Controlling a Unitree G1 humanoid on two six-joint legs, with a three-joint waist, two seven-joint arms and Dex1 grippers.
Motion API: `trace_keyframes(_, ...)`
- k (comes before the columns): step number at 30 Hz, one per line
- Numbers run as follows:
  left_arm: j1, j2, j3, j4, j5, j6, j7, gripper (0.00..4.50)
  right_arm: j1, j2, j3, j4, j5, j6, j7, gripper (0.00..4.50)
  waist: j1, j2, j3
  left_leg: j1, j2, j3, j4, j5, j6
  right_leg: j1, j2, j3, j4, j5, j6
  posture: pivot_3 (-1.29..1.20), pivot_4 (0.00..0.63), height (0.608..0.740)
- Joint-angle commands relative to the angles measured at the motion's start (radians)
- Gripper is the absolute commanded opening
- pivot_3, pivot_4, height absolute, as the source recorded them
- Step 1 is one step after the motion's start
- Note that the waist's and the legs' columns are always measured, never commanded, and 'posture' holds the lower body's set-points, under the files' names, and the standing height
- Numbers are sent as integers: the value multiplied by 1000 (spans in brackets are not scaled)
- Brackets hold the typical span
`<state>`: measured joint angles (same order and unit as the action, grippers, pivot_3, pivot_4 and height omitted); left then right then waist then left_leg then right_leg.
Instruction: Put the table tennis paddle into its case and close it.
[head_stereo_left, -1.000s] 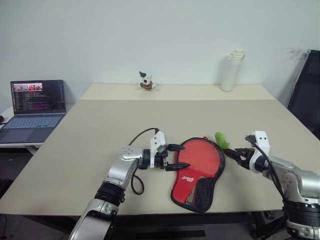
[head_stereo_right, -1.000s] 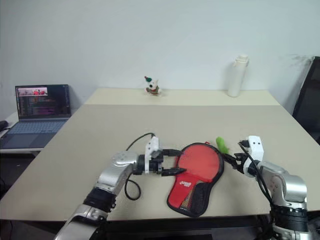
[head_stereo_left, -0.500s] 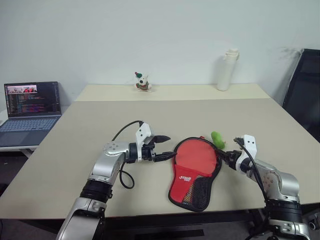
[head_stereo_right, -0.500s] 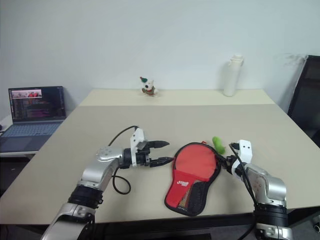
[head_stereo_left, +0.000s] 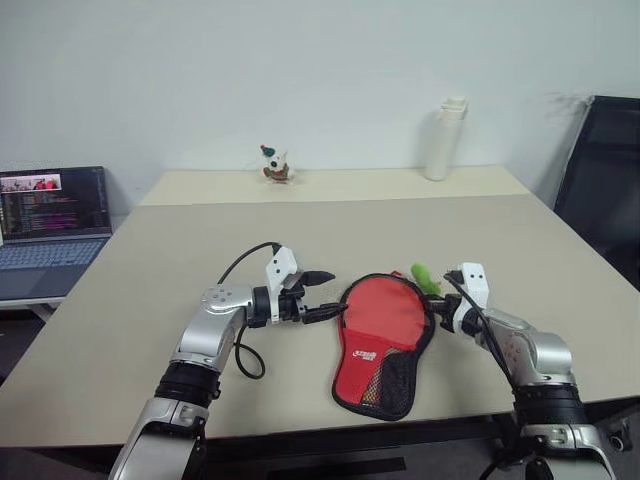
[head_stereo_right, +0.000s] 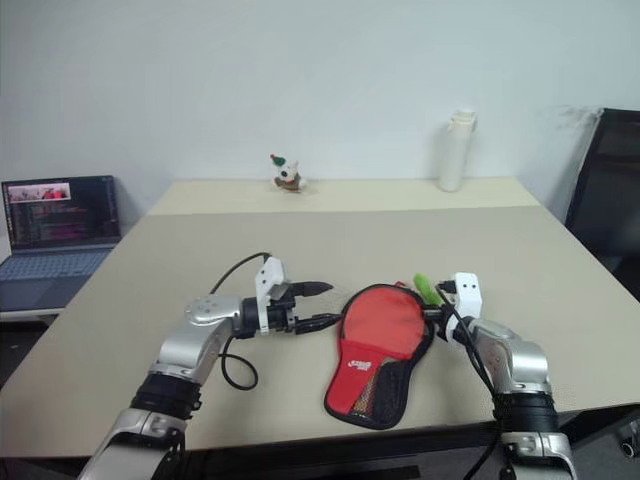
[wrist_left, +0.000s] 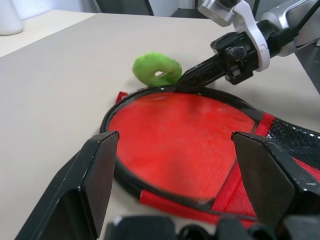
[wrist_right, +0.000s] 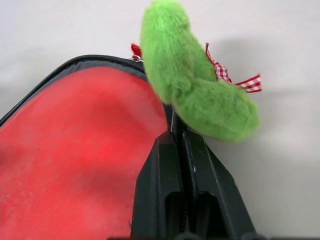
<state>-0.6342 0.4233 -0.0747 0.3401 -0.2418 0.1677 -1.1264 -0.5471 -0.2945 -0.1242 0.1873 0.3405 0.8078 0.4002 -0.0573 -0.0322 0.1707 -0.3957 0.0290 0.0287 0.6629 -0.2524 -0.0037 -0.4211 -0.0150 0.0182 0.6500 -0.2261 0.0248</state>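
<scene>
Bright, even light; soft shadows

My closed right claw (wrist_right: 176, 137) hides what it pinches at the case (wrist_right: 75, 150) rim; the laptop (head_stereo_left: 45, 215) is cut off at far left.

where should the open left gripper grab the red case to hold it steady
Probably the rim of the case on its round end, on the side facing the left gripper. The case lies flat on the table, so its thin black-piped edge suits a level approach from the robot's left with open fingers. The right gripper is shut at the opposite rim beside the green plush toy.
</scene>
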Motion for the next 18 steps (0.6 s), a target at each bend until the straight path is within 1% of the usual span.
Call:
trace_keyframes(1, -4, 8, 12, -40, -17, -15, -1, 3931, -44, 16, 44, 20, 2, -38, 50, 31, -4, 0, 0, 0, 0, 0, 0, 0, 0, 0, 1, 1, 0, 0, -1, 0, 150, 740)
trace_keyframes(8, 3, 12, 8, -52, -16, -10, -3, 3931, -49, 22, 60, 20, 19, -53, 117, 31, -2, 0, 0, -1, 1, 0, -1, 0, 0, -1, 3, 0, -1, 1, -2, 0, 150, 740)
trace_keyframes(18, -3, 9, -3, -47, -8, -14, -4, 3931, -101, 56, 73, 72, -1, -88, 125, 31, 3, 0, 0, -3, 1, -1, -1, 0, 0, -2, 3, -1, -1, 2, -4, 0, 150, 740)
